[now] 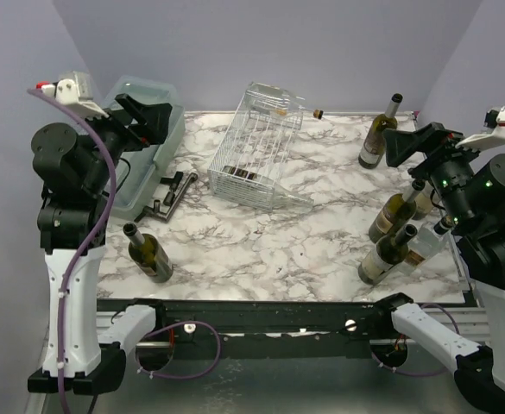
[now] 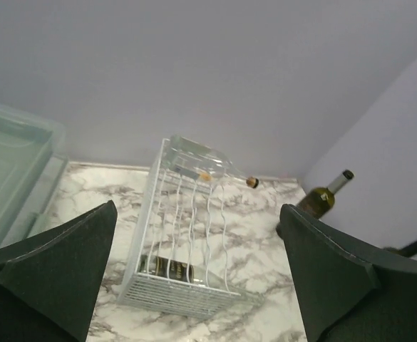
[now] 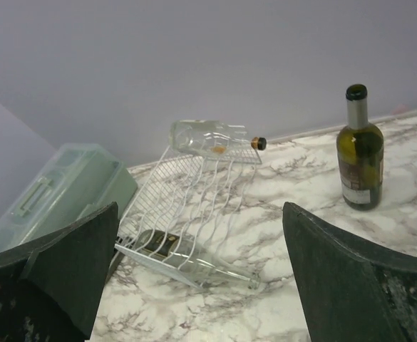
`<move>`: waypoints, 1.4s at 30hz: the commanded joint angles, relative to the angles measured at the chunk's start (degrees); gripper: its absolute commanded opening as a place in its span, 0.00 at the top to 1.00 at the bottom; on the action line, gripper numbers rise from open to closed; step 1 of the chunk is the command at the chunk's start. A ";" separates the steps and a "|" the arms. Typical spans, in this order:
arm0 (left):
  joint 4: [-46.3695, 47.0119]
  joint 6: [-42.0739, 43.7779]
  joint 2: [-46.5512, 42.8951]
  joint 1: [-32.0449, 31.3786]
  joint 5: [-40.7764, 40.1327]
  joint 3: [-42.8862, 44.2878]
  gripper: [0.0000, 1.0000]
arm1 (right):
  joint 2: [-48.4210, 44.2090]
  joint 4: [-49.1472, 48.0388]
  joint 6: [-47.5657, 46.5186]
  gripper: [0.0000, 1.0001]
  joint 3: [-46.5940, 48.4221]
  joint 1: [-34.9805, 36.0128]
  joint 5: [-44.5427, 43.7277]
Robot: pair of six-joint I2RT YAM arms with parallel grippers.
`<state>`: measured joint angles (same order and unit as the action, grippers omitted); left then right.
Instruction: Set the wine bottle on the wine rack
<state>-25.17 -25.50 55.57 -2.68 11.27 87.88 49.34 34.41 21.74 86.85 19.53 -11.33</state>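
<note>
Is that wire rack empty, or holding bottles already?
Not empty: the wine rack holds a clear bottle across its top, a labelled bottle along its bottom.

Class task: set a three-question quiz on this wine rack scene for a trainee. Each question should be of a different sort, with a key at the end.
1. True or false: the left fingers and the right fingers are spread apart and hold nothing.
2. Multiple choice: where on the rack does the clear bottle with the cork lie? A: the top tier. B: the bottom tier. C: hanging off one side.
3. Short answer: how many bottles lie on the rack?

Key: 1 true. 2 A. 3 two: the clear bottle and a labelled bottle at the bottom.
</note>
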 commanded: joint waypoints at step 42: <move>2.47 13.27 18.25 -34.32 -1.85 -10.98 0.01 | -1.62 46.98 16.76 0.27 -14.30 0.15 -7.65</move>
<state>-23.18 -12.36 73.95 -36.58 10.83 77.87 47.24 79.92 36.45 73.89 19.55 -18.76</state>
